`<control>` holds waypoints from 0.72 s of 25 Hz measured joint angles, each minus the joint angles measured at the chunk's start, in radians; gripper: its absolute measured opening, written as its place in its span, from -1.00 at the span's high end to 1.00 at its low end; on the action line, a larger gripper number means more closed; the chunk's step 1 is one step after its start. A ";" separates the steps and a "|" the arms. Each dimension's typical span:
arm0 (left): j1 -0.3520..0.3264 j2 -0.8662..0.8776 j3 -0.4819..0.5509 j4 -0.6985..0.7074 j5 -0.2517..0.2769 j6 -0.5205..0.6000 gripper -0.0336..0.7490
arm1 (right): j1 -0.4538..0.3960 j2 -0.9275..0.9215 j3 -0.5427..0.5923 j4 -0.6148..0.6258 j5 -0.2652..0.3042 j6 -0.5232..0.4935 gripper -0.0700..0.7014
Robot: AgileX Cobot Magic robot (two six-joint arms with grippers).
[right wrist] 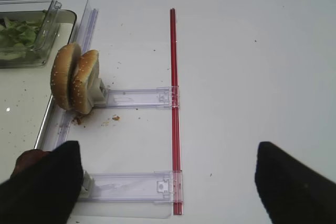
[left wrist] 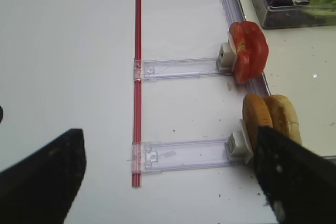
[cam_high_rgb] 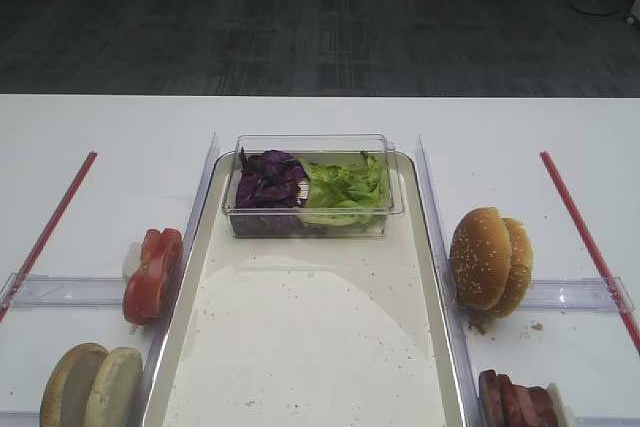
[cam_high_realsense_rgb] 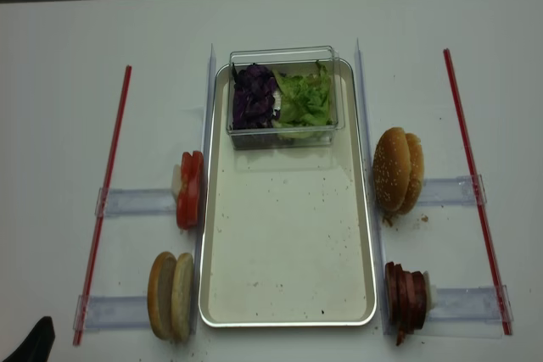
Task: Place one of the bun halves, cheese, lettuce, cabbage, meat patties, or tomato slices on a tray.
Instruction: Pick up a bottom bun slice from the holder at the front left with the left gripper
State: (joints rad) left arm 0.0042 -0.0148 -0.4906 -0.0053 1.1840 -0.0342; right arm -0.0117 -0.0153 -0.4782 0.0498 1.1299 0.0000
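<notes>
The silvery tray [cam_high_realsense_rgb: 288, 252] lies in the middle with only crumbs on its bare floor. At its far end a clear tub holds purple cabbage [cam_high_realsense_rgb: 252, 99] and green lettuce [cam_high_realsense_rgb: 305, 99]. Tomato slices [left wrist: 249, 51] and two seedless bun halves [left wrist: 273, 121] stand on edge left of the tray. Meat patties [cam_high_realsense_rgb: 406, 298] stand at its right front. No cheese is in view. My left gripper [left wrist: 168, 182] hangs open over the near left rail, its right finger [left wrist: 294, 177] beside the bun halves. My right gripper [right wrist: 170, 182] is open above the near right rail, holding nothing.
Sesame-seeded bun halves [right wrist: 75, 80] stand on edge right of the tray. Clear plastic rails [left wrist: 184, 153] run from the tray's sides out to red strips [cam_high_realsense_rgb: 106, 201] on both flanks. Crumbs lie by the sesame buns. White table stretches beyond the strips.
</notes>
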 joint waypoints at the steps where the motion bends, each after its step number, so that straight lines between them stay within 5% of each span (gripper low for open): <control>1: 0.000 0.000 0.000 0.000 0.000 0.000 -0.61 | 0.000 0.000 0.000 0.000 0.000 0.000 -0.93; 18: 0.000 0.000 0.000 0.000 0.000 0.000 -0.61 | 0.000 0.000 0.000 0.000 0.000 0.000 -0.93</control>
State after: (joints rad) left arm 0.0042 -0.0148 -0.4906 -0.0053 1.1840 -0.0342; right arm -0.0117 -0.0153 -0.4782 0.0498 1.1299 0.0000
